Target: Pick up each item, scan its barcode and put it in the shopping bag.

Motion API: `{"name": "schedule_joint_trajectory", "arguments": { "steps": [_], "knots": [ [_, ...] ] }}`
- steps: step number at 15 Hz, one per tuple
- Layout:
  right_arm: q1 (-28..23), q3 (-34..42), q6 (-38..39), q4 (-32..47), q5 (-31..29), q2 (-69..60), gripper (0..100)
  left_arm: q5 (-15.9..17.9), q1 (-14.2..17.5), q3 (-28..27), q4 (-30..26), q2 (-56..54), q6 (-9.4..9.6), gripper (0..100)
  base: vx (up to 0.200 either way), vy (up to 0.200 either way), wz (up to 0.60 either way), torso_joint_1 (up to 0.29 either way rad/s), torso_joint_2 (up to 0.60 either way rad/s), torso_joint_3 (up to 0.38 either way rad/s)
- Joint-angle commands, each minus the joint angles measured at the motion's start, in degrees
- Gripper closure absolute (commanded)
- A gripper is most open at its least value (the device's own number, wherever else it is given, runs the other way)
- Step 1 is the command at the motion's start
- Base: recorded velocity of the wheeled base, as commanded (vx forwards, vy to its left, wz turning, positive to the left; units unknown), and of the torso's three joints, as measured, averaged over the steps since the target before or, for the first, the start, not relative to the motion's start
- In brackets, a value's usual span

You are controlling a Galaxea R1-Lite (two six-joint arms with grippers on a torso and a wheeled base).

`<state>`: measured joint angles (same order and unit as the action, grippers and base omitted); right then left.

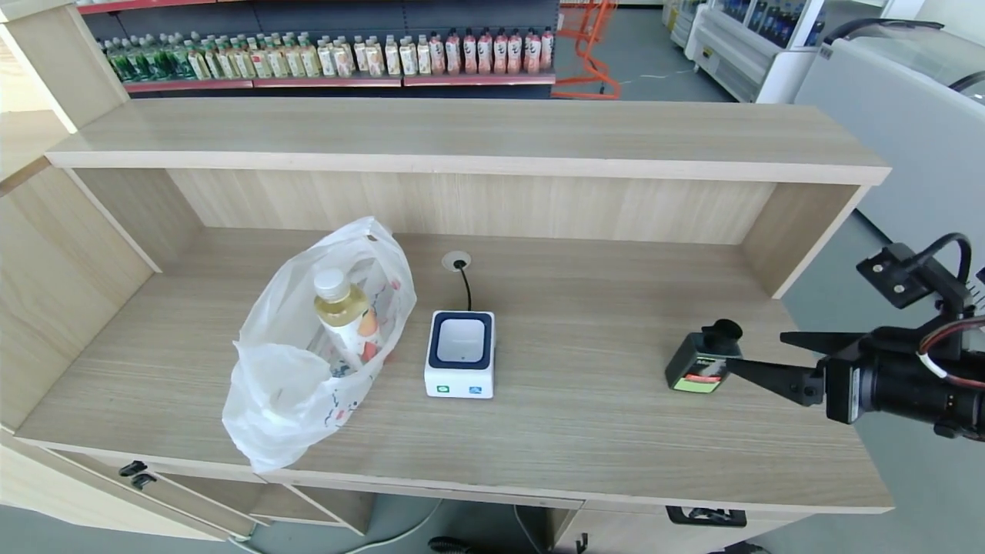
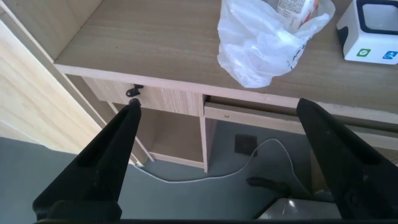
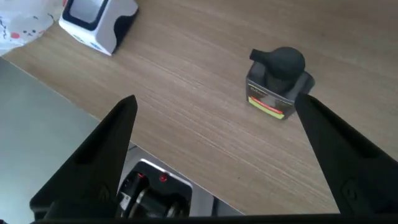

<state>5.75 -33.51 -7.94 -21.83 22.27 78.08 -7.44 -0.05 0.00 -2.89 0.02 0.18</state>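
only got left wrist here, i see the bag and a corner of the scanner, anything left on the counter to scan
Observer: Yes, one small dark box with a black cap stands on the counter, across the scanner from the bag.
Operator: right gripper on it yet
Observer: No, the right gripper is open, the box just beyond its fingertips.
Operator: whats in the bag
Observer: A white-capped bottle of yellowish drink.

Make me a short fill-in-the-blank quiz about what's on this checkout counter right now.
1. The bottle sits ____ the shopping bag.
2. The scanner stands ____ the shopping bag and the dark box.
3. The right gripper, near the dark box, is ____ and holds nothing.
Missing words: inside; between; open.
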Motion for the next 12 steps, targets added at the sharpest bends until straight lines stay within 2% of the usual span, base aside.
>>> {"name": "schedule_joint_trajectory", "arguments": {
  "steps": [1, 3, 8, 11, 12],
  "knots": [
    [-2.94, -0.41, -6.13, 4.61, -0.83, -2.14, 0, -0.03, 0.05, 0.0, -0.01, -0.02, -0.01, 0, 0.0, 0.0, 0.0, 0.0, 0.0, 0.0],
    [-6.81, -0.41, -15.97, 6.1, -7.95, -0.39, 0, -0.03, -0.04, 0.0, -0.01, -0.02, -0.01, 0, 0.0, 0.0, 0.0, 0.0, 0.0, 0.0],
    [-7.6, -2.61, -24.94, 5.84, -15.24, 7.44, 0, -0.03, -0.04, 0.0, -0.01, -0.02, -0.01, 0, 0.0, 0.0, 0.0, 0.0, 0.0, 0.0],
    [-6.81, -5.69, -27.57, 5.66, -16.03, 13.5, 0, -0.03, -0.04, 0.0, -0.01, -0.02, -0.01, 0, 0.0, 0.0, 0.0, 0.0, 0.0, 0.0],
    [-4.96, -6.92, -27.57, 5.57, -16.03, 15.79, 0, -0.03, -0.04, 0.0, -0.01, -0.02, -0.01, 0, 0.0, 0.0, 0.0, 0.0, 0.0, 0.0]
  ]
}}
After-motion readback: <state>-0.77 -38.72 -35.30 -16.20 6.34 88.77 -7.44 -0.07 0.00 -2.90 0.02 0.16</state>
